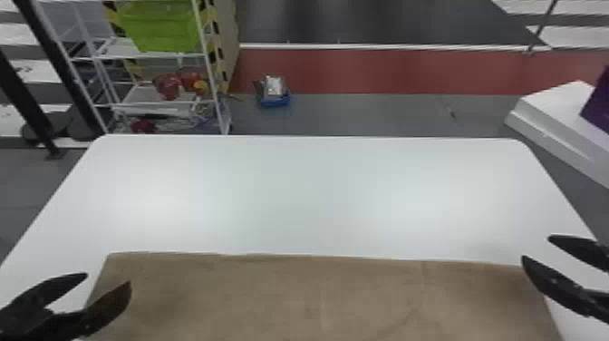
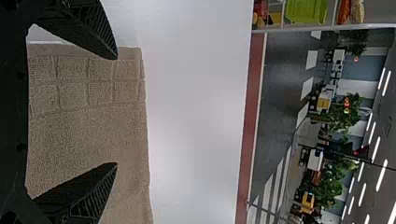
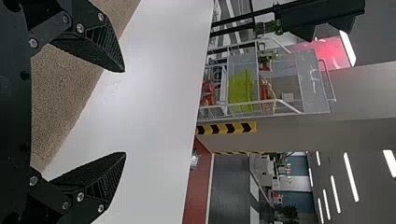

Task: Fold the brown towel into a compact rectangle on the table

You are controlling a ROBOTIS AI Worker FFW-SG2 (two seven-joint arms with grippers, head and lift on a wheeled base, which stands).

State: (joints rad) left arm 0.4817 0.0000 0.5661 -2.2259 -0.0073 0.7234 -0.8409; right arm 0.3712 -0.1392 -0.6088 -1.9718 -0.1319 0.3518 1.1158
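Got brown towel (image 1: 317, 297) lying flat on the near part of white table (image 1: 290, 195), stretching longest left to right where visible, with a far edge roughly parallel to the table's. Got left gripper (image 1: 108, 279) at the towel's left edge and right gripper (image 1: 536, 247) near its far right corner, each with 2 fingers spread.

The towel (image 1: 290, 299) lies on the table (image 1: 290, 195), a rack (image 1: 154, 56) behind left.
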